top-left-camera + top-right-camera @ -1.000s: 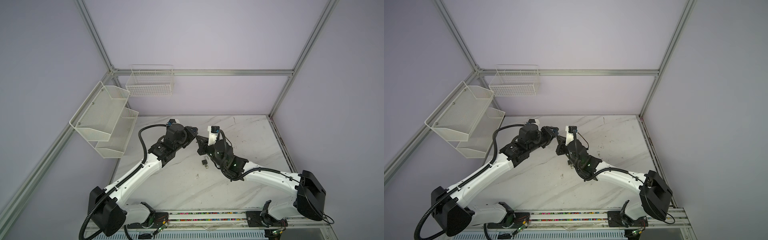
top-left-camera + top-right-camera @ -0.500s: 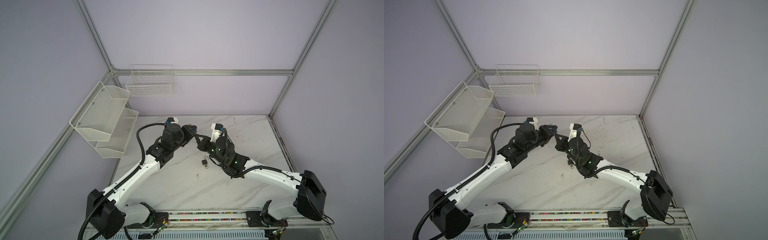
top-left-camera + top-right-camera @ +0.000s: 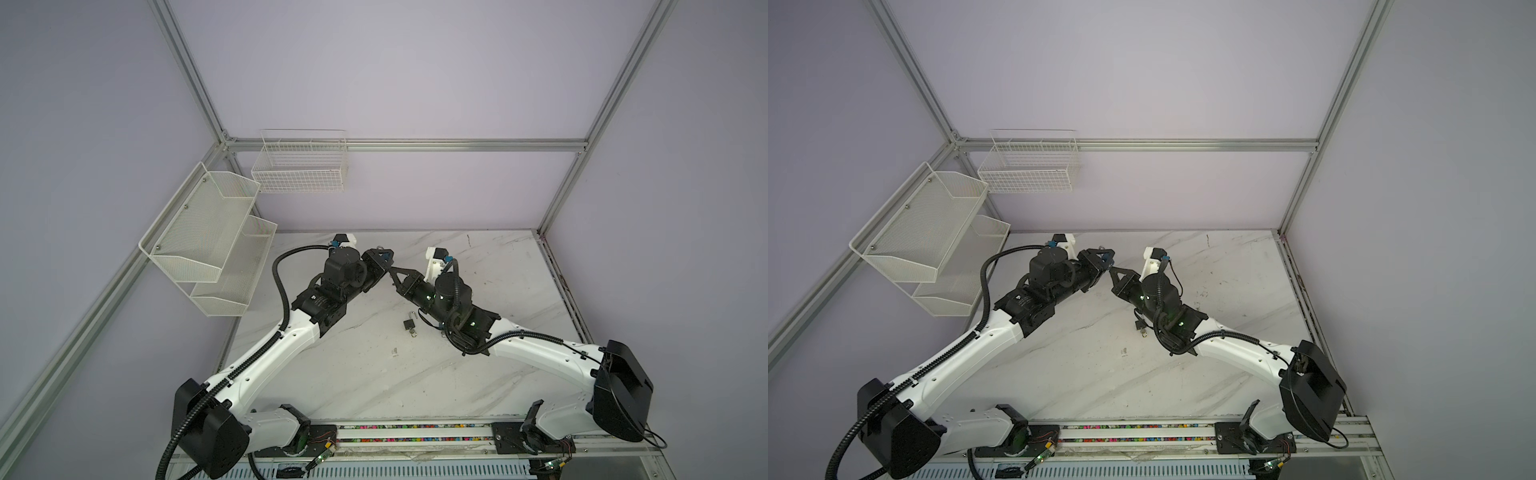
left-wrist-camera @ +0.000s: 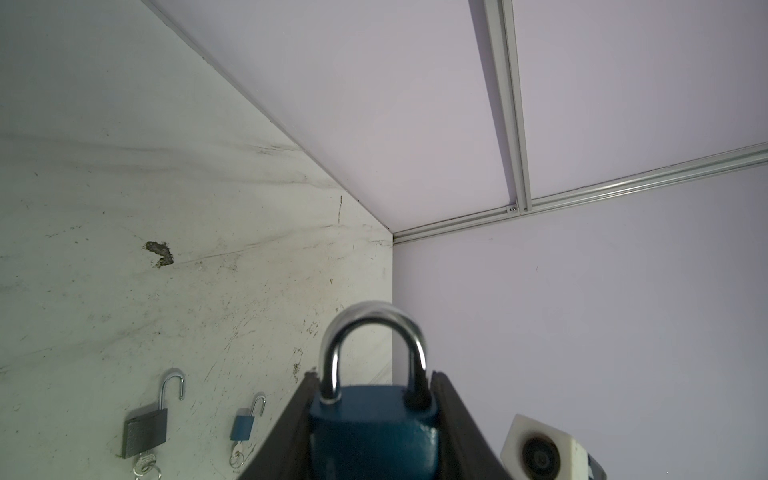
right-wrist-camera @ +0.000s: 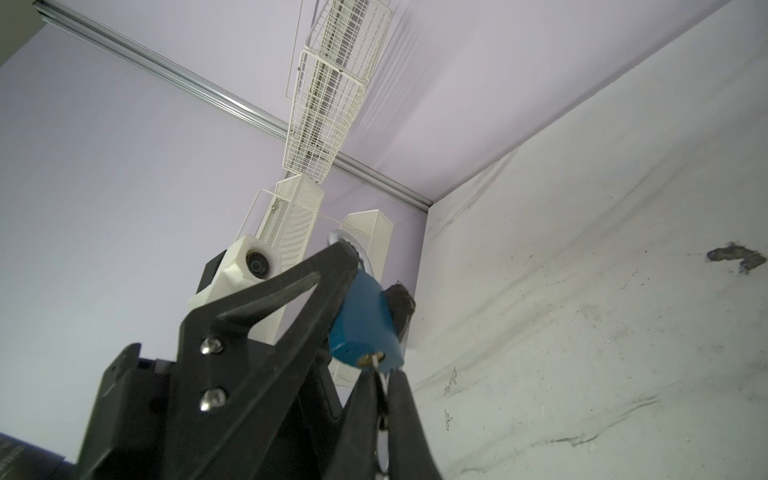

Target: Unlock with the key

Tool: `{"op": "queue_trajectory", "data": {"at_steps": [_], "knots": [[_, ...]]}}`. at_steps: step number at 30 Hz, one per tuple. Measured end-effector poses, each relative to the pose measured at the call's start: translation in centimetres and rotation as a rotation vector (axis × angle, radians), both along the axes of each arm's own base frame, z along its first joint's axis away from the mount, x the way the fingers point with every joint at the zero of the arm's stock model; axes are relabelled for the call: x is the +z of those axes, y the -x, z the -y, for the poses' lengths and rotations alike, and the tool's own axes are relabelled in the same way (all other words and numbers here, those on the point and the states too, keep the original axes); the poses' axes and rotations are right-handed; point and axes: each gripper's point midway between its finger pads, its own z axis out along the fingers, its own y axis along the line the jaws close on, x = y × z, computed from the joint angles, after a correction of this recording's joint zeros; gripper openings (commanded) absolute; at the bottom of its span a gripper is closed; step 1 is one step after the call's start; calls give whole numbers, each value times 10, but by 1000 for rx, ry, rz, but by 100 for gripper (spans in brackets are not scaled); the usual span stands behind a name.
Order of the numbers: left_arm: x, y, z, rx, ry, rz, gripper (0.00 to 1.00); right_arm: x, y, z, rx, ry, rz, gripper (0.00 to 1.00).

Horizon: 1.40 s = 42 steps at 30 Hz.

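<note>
The left gripper (image 4: 374, 377) squeezes the blue metal padlock (image 4: 374, 432) up in the air, loop shut. The right gripper (image 5: 381, 374) pinches the small silver key (image 5: 376, 356), which pokes straight into the lock's bottom.

My two arms wear white shells (image 3: 266, 361) on the long links and black housings (image 3: 619, 399) at the joints, a ribbed black cable (image 3: 284, 291) runs along my left one, green lights (image 3: 428, 297) dot my right wrist, white camera blocks (image 3: 434, 266) cap both, and silver screws (image 5: 211, 345) stud my black triangular fingers (image 5: 316, 307).
</note>
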Motion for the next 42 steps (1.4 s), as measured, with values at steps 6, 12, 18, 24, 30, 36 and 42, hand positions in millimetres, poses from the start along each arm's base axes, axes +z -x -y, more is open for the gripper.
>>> {"op": "queue_trajectory", "data": {"at_steps": [6,12,18,24,30,36,42], "knots": [[1,0,0,-2,-1,11,11,0,0,0,2,-27,-16,0],[-4,0,-2,3,-21,-2,11,-5,0,1,2,25,1,0],[-22,5,-6,5,-81,-53,11,-22,5,0,20,161,28,20],[-28,5,-22,24,-160,-56,10,-23,26,7,59,233,43,38],[-28,14,-34,-33,-325,7,6,3,38,37,28,276,106,57],[-22,28,-37,-147,-526,165,3,12,32,56,25,401,140,69],[-51,51,-30,-309,-660,342,3,19,17,51,91,536,146,72]]}}
